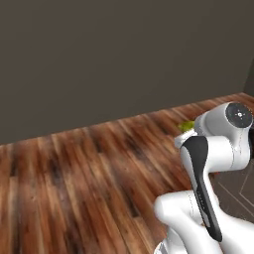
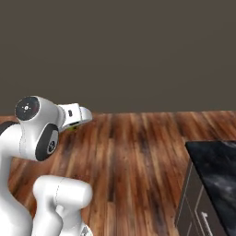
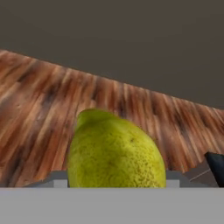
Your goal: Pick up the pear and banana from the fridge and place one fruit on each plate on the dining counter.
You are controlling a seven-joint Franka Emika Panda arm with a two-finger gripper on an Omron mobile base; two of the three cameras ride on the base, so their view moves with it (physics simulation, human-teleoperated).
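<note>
The pear (image 3: 114, 153), yellow-green and speckled, sits close up in the hand view between the fingers of my gripper (image 3: 117, 183), which is shut on it. A grey fingertip (image 3: 215, 162) shows at the pear's right. In the left base view a sliver of the pear (image 1: 186, 126) peeks out behind the white arm, held above the wooden floor. In the right base view a small green bit of the pear (image 2: 73, 127) hangs under the white hand (image 2: 76, 114). The banana, fridge, plates and dining counter are out of view.
Brown plank floor (image 1: 89, 178) stretches ahead to a plain dark wall (image 2: 138, 50). A black, white-veined countertop (image 2: 216, 173) over cabinet fronts stands at the lower right of the right base view.
</note>
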